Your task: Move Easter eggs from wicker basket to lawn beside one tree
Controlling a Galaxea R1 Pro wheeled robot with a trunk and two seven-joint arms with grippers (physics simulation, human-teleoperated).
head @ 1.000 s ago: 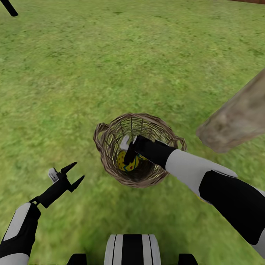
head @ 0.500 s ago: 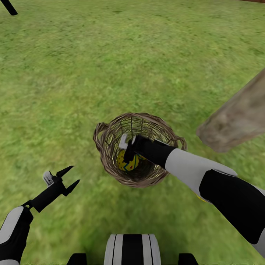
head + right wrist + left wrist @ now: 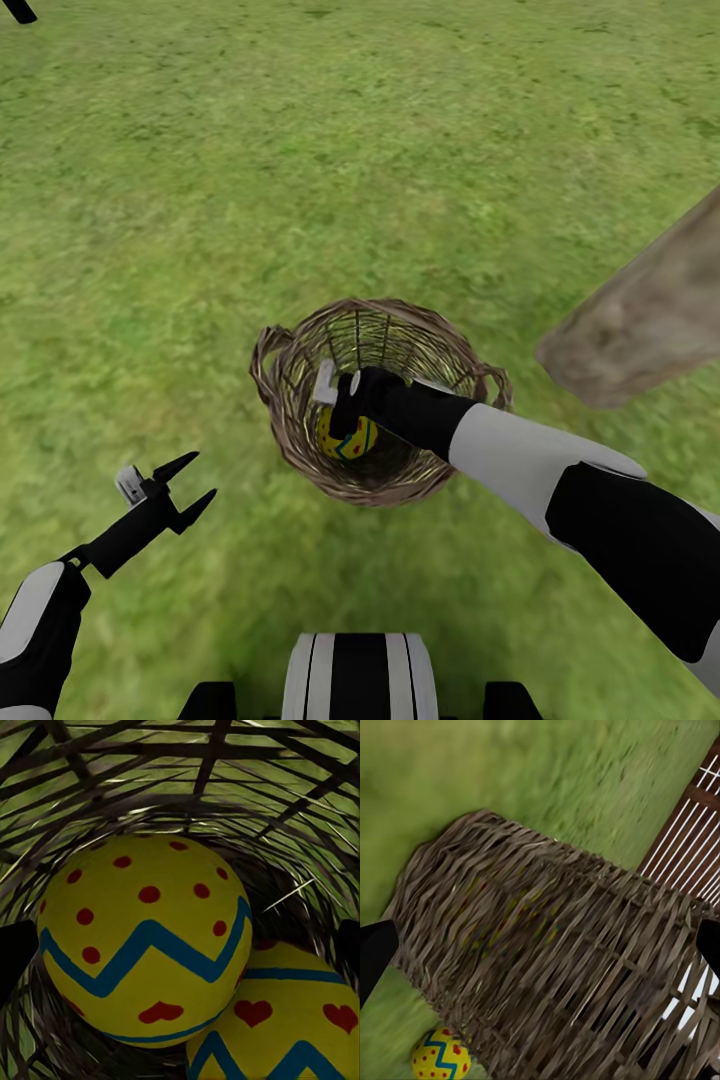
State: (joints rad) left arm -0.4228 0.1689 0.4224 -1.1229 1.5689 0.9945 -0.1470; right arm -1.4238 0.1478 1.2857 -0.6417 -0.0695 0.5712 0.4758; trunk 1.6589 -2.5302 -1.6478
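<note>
The wicker basket (image 3: 295,440) stands on the lawn (image 3: 300,180) just ahead of me, its woven wall (image 3: 547,945) close in the left wrist view. My right gripper (image 3: 335,405) reaches down inside it, open, fingers on either side of a yellow Easter egg (image 3: 142,945) with a blue zigzag and red dots. A second egg (image 3: 285,1020) lies against that one. In the head view one egg (image 3: 348,440) shows under the gripper. Another egg (image 3: 440,1055) lies on the grass outside the basket. My left gripper (image 3: 200,477) hovers open and empty, left of the basket. The tree (image 3: 640,320) trunk stands right of it.
A slatted wooden fence (image 3: 690,847) shows beyond the basket in the left wrist view. Open grass stretches ahead and to the left. My own base (image 3: 360,675) sits at the near edge of the head view.
My left gripper has drawn back toward me and to the left. The right gripper has edged slightly left inside the basket. The head view has shifted a little.
</note>
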